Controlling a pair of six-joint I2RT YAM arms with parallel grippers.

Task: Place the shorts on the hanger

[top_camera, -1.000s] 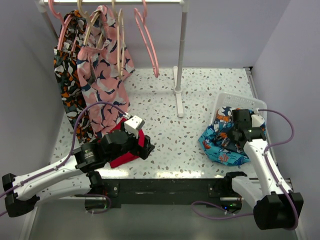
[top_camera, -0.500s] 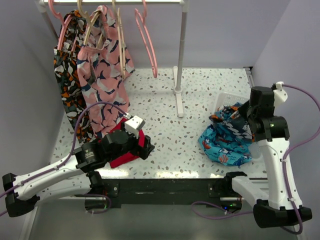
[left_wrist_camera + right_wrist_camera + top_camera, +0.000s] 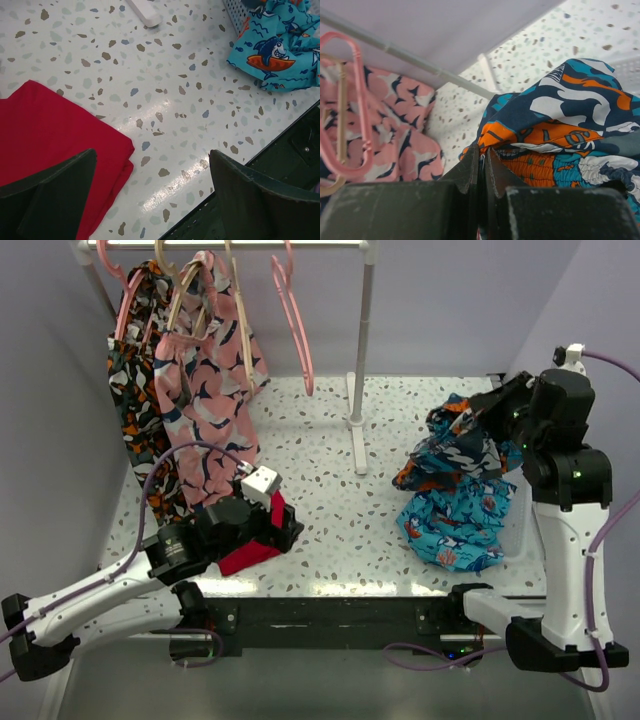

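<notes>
Your right gripper holds the shorts up near the right wall.
Top view: the shorts hang bunched near the turquoise shorts, well apart from the tan hanger on the rail. They look soft, light and floppy, so the stretchy waistband is likely your best hold. Left wrist: the left gripper is wide open with nothing in it, above a red cloth. Right wrist: the 2 fingers are squeezed tight on the fabric and hide the pinched spot.
</notes>
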